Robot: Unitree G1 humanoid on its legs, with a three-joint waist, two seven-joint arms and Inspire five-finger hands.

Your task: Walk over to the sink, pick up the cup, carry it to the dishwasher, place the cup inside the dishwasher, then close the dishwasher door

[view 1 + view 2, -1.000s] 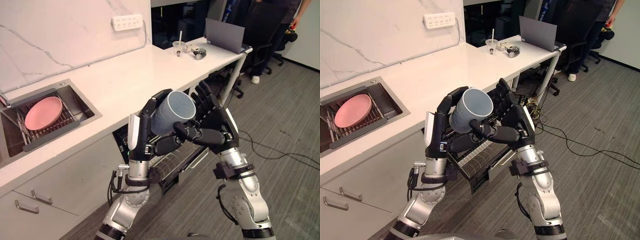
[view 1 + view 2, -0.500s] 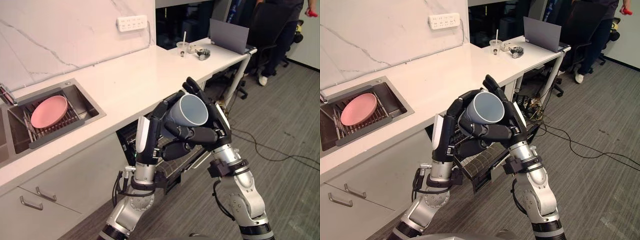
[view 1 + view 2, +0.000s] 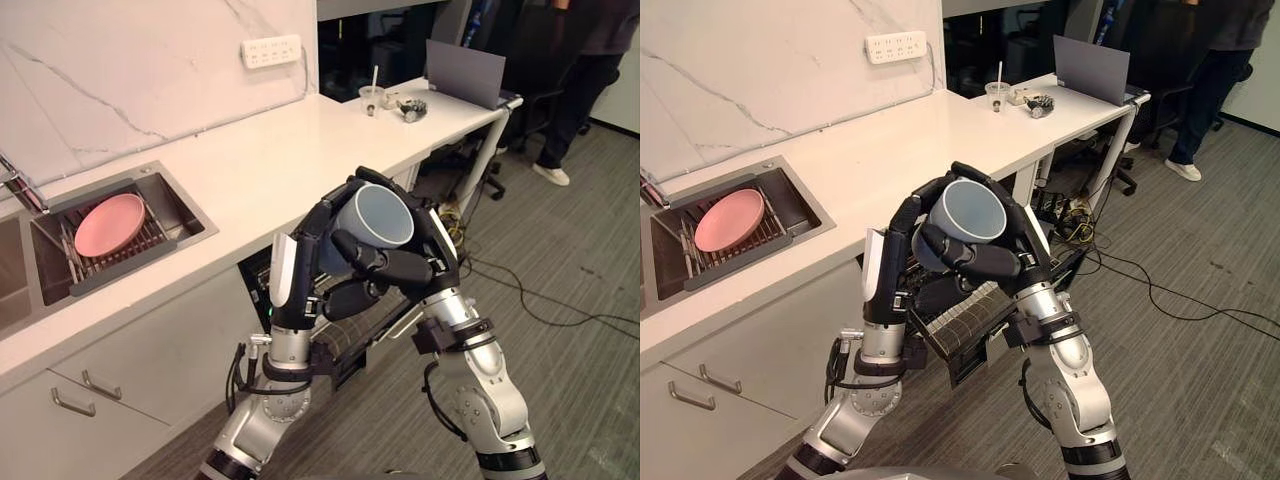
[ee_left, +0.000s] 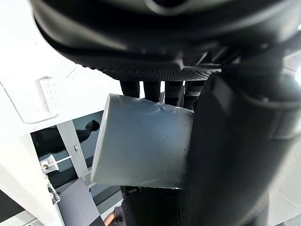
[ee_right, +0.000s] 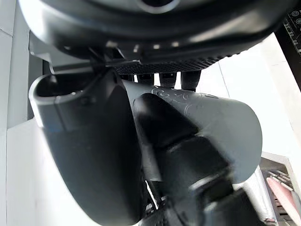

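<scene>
Done: the cup (image 3: 370, 225) is sitting clear of the sink (image 3: 170, 215), so the pick-up is looking finished and the carry is looking nearly over.
Cup: it is hanging in the air just off the table's (image 3: 270, 160) front edge, tilted with its mouth facing up and outward, above the pulled-out rack of the dishwasher (image 3: 960, 330).
Left hand (image 3: 300, 270): it is curling its fingers over the cup's rim and side, gripping it.
Right hand (image 3: 425, 265): it is wrapping the cup from the opposite side, its thumb crossing the front.
Remaining: lowering the cup into the rack, letting go, and closing the door are all waiting.
Hidden: the hands are covering most of the cup's wall and base. The arms are blocking much of the rack, and the door itself is proving hard to make out.
</scene>
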